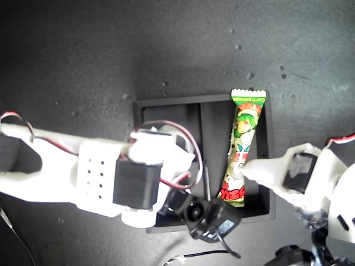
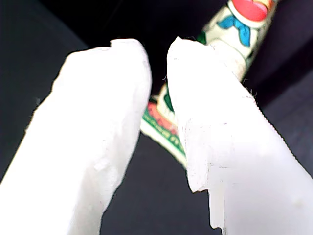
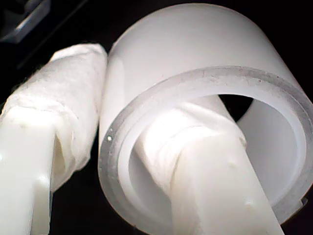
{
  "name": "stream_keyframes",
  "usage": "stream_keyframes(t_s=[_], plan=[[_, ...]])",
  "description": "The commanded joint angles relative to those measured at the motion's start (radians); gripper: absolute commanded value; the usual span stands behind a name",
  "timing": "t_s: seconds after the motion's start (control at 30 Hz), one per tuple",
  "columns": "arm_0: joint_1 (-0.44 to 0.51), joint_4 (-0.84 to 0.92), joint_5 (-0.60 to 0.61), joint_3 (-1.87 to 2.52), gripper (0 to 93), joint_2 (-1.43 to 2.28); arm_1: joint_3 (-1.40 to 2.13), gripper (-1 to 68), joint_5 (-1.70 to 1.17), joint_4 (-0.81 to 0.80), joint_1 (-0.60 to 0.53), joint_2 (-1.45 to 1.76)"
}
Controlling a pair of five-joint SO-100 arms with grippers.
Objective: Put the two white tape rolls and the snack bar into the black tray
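Gripping a white tape roll [image 3: 195, 63], my second end effector [image 3: 142, 142] overhangs the black tray [image 1: 166, 108]

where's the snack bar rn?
The snack bar lies lengthwise in the long compartment on the exterior view's right side of the black tray, its top end overhanging the far wall. My first gripper sits at its lower half.
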Motion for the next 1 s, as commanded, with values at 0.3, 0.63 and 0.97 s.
stream_keyframes(t_s=[0.3, 0.63, 0.97], plan=[[-0.074, 0.018, 0.035, -0.031, 9.6, -0.041, 0.101, -0.5, 0.388, 0.014, -0.094, 0.137], [-0.041, 0.018, 0.028, -0.015, 14.3, -0.014, 0.466, -0.5, 0.419, 0.012, -0.02, 0.502], [-0.049, 0.018, 0.084, 0.069, 13.7, 0.282, 0.894, -0.5, 0.477, 0.011, 0.077, 0.9]])
